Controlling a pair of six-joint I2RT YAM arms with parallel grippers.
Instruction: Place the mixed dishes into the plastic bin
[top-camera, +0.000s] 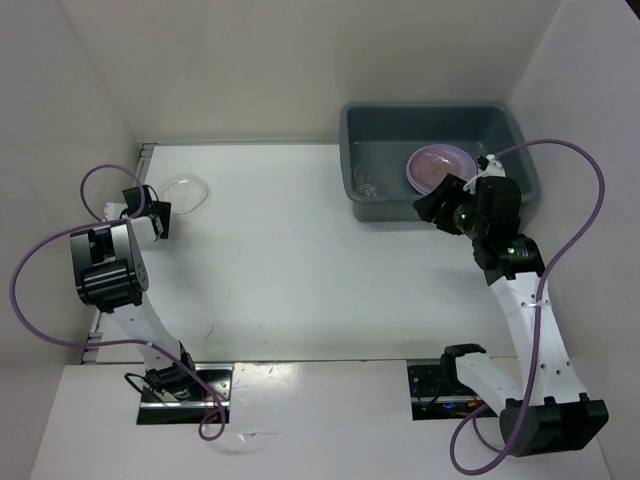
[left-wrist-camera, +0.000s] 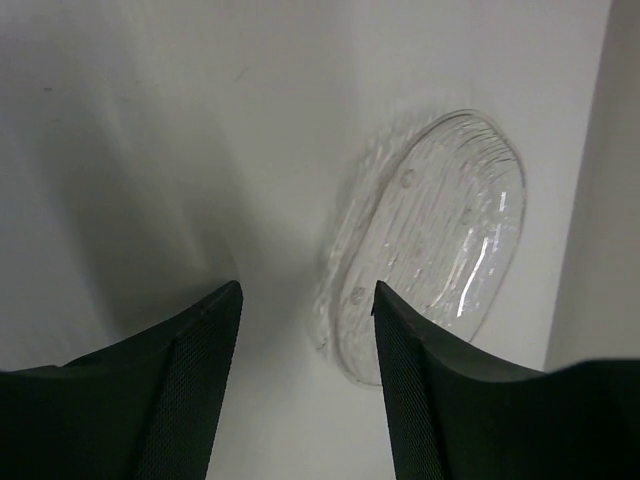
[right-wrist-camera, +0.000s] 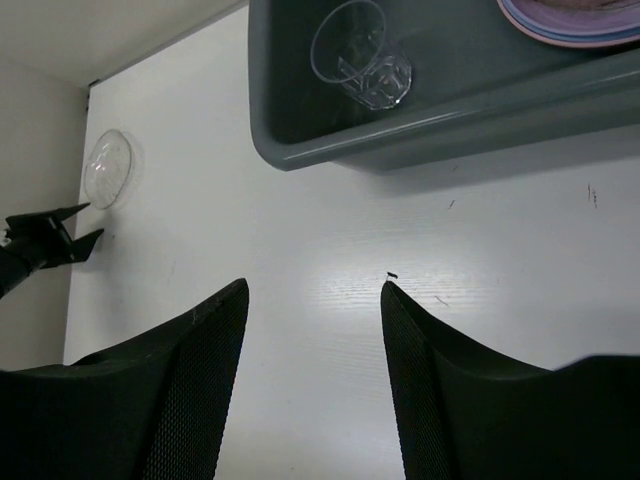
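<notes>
Left gripper (left-wrist-camera: 307, 290): fingers apart, the clear plate's near rim partly between them, and the right-hand finger is over the plate. The wrist view shows the plate's ribbed, bumpy plastic, while from above it's just a glassy blob. Right gripper (right-wrist-camera: 314, 288) is also spread and empty, near the grey bin (right-wrist-camera: 420, 130). Its camera catches a clear glass (right-wrist-camera: 360, 55) in the bin alongside the stacked pinkish and lavender plates (right-wrist-camera: 575, 20).

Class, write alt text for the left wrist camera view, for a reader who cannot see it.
A clear ribbed plastic plate lies on the white table, just ahead and right of the left gripper. The gripper's black jaws stand apart with the plate's rim partly between them, the right jaw's tip at the plate's near rim.
</notes>
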